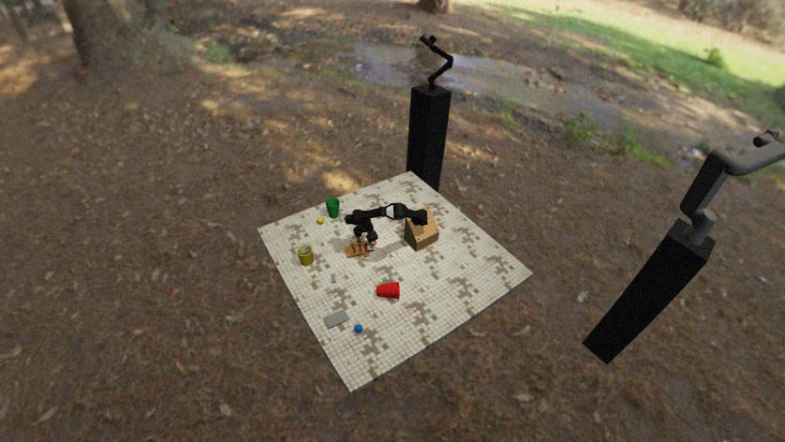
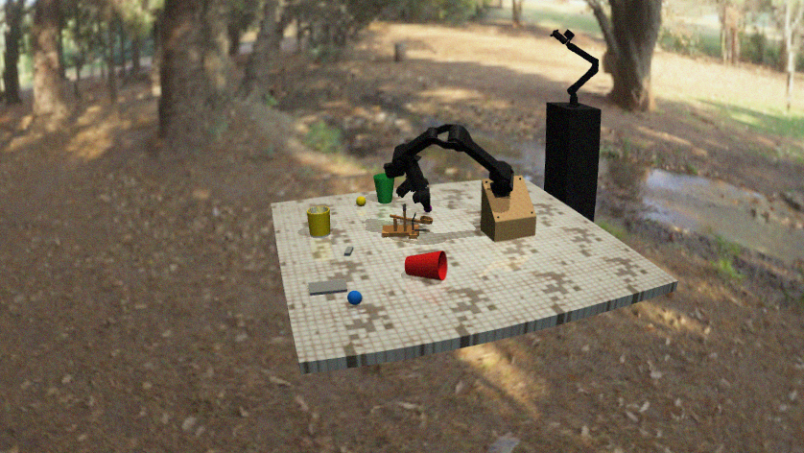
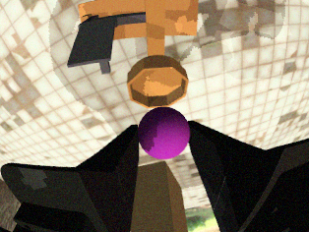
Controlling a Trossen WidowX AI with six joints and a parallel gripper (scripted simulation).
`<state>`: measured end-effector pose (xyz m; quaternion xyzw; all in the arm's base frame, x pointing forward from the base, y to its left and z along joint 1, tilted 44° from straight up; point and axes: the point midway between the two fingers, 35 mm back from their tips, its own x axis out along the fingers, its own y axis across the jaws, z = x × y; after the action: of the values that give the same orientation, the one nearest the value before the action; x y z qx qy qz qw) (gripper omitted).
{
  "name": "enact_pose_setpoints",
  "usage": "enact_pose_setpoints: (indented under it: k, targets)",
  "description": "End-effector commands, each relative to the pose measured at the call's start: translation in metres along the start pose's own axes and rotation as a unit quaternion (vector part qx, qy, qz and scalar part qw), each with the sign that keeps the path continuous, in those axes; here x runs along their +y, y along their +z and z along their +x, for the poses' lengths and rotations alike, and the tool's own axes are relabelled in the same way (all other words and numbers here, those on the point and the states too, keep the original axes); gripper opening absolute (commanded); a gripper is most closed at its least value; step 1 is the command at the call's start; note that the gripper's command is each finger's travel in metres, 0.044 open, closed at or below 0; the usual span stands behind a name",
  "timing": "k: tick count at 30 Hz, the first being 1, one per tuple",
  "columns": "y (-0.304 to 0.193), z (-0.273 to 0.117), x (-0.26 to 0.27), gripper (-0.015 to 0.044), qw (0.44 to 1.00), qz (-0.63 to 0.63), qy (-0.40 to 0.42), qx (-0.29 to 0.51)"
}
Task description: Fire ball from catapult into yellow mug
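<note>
My gripper (image 2: 426,205) (image 3: 162,129) is shut on a purple ball (image 3: 164,138), held between the fingertips. The orange-brown wooden catapult (image 1: 356,250) (image 2: 398,230) stands on the table. The catapult's round cup (image 3: 157,85) (image 2: 426,220) is at the end of its arm and looks empty. The ball is above the table near this cup; in the wrist view it appears just below the cup's rim, and in the exterior view it is a little above it. The yellow mug (image 1: 305,256) (image 2: 319,223) stands upright to the left of the catapult in the top and exterior views.
A red cup (image 1: 388,290) (image 2: 425,265) lies on its side. A green cup (image 1: 333,208) (image 2: 384,188) stands beyond a yellow ball (image 1: 319,220) (image 2: 360,201). A blue ball (image 1: 358,328) (image 2: 354,298) is beside a grey plate (image 1: 335,318) (image 2: 327,287). My arm's base sits on a wooden block (image 1: 422,237) (image 2: 508,222).
</note>
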<state>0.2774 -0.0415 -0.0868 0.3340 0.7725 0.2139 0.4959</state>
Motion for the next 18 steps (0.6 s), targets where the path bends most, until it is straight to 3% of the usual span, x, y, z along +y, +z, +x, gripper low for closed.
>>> enact_pose_setpoints:
  k: [1,18]
  targets:
    - [0.005,0.009,-0.001,0.0,1.0,-0.005,-0.001,-0.001]
    - [0.01,0.02,0.001,0.0,1.0,-0.01,-0.004,-0.002]
